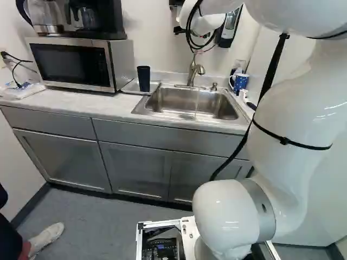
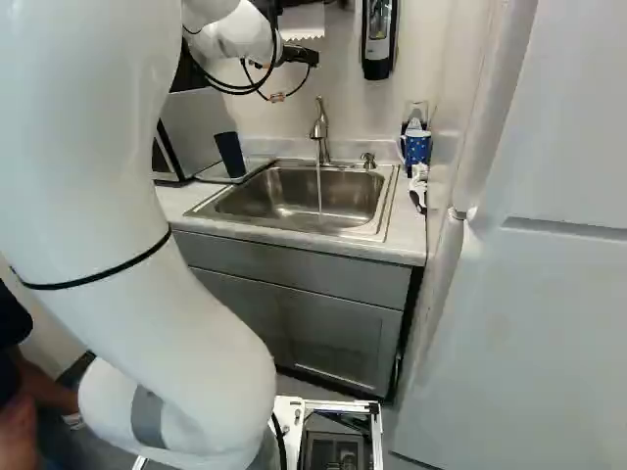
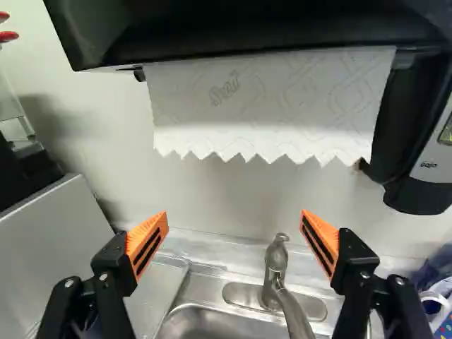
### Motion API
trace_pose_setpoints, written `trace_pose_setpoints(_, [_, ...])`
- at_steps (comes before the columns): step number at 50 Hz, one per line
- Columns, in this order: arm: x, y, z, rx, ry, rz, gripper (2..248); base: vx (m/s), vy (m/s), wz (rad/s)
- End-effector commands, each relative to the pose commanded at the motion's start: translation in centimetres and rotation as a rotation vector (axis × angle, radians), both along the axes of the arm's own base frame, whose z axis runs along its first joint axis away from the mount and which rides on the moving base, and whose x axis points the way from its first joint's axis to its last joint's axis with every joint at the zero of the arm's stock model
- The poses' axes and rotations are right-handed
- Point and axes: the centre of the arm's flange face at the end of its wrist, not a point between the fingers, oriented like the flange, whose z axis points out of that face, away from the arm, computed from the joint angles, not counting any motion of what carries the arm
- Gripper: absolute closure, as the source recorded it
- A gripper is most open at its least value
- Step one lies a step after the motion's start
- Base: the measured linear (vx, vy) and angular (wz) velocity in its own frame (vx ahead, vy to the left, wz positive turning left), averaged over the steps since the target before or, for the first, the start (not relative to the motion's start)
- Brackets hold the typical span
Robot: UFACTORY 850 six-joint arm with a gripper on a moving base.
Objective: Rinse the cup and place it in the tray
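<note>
My gripper [image 2: 302, 56] is raised above the back of the sink, facing the wall. In the wrist view the gripper [image 3: 234, 220] is open, its orange pads wide apart with nothing between them. A dark, tall cup [image 1: 143, 78] stands on the pale tray [image 1: 129, 88] left of the sink; the same cup [image 2: 231, 155] shows in the right base view. From the faucet [image 2: 319, 127] a thin stream of water runs into the steel sink [image 2: 284, 196]. Ahead of the gripper and below its line, the wrist view shows the faucet [image 3: 277, 279].
A paper towel dispenser [image 3: 247, 35] hangs close ahead of the gripper, a soap dispenser [image 2: 378, 37] beside it. The microwave [image 1: 81, 62] with a coffee maker on top stands left of the tray. A blue mug [image 2: 416, 147] stands right of the sink. White refrigerator [image 2: 529, 255] far right.
</note>
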Motion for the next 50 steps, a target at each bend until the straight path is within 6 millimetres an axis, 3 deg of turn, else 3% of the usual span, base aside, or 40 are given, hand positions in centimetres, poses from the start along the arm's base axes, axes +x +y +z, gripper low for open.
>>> trace_pose_setpoints(26, [4.8, 1.0, -0.3, 0.000, -0.013, 0.016, 3, 0.000, 0.000, 0.000])
trace_pose_setpoints(50, [8.3, 0.7, -0.9, 0.000, 0.009, 0.012, 3, 0.000, 0.000, 0.000])
